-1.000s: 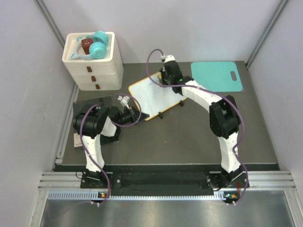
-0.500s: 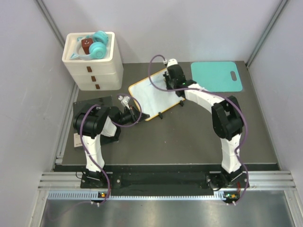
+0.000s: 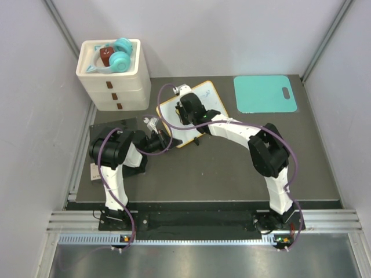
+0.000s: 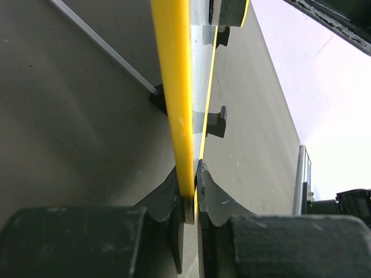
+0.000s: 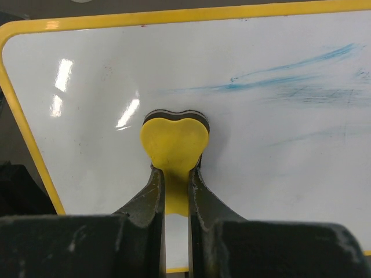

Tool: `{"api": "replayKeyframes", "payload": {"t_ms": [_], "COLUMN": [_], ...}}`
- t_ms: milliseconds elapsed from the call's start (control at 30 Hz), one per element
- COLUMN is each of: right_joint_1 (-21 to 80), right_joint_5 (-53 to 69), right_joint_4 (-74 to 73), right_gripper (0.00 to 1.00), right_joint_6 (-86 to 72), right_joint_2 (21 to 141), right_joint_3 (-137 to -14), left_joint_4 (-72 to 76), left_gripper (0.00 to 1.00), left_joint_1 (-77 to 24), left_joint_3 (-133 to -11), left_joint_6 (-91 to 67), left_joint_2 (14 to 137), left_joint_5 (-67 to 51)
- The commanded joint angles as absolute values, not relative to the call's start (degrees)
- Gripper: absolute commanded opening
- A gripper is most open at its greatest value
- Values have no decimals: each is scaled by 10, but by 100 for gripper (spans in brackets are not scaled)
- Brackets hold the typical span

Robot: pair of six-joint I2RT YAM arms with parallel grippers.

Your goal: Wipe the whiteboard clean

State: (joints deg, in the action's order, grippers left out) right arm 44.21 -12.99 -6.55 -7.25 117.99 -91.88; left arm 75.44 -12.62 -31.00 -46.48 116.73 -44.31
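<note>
The whiteboard (image 3: pixel 212 99), white with a yellow frame, lies tilted at the back middle of the table. My left gripper (image 3: pixel 169 141) is shut on the frame at its near left edge, and the left wrist view shows the jaws (image 4: pixel 189 176) pinching the yellow frame (image 4: pixel 173 87). My right gripper (image 3: pixel 184 114) is over the board's left part, shut on a yellow heart-shaped eraser (image 5: pixel 174 142) pressed on the white surface (image 5: pixel 278 150). Faint blue smears (image 5: pixel 272 81) remain at the upper right of the right wrist view.
A white drawer unit (image 3: pixel 113 86) with teal items on top stands at the back left. A teal mat (image 3: pixel 264 92) with a handle hole lies at the back right. A black pad (image 3: pixel 113 126) lies under the left arm. The board's black feet (image 4: pixel 215 121) rest on the grey table.
My right gripper has swept with the eraser from the board's far right part leftwards to its left part. The left gripper has kept its hold on the frame.
</note>
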Motion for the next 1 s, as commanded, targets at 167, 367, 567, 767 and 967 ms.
{"api": "replayKeyframes", "payload": {"t_ms": [167, 367, 567, 767, 967], "right_joint_1": [363, 319, 277, 271, 272], "right_joint_5": [-178, -199, -200, -172, -147], "right_joint_4": [-4, 14, 14, 18, 11], "right_gripper": [0, 0, 0, 0, 0], "right_joint_6": [-126, -127, -105, -76, -78], "right_joint_2": [1228, 1221, 1237, 1249, 1252], "right_joint_3": [-941, -952, -977, -1035, -1065], "left_joint_4": [813, 812, 813, 813, 811], "left_gripper": [0, 0, 0, 0, 0], "left_joint_1": [-136, -136, -136, -136, -137], "left_joint_3": [-306, -305, -305, -307, -308], "left_joint_6": [-424, -423, -423, -424, -423], "left_joint_2": [1158, 1158, 1159, 1160, 1159], "left_joint_5": [-459, -459, -460, -460, -460]}}
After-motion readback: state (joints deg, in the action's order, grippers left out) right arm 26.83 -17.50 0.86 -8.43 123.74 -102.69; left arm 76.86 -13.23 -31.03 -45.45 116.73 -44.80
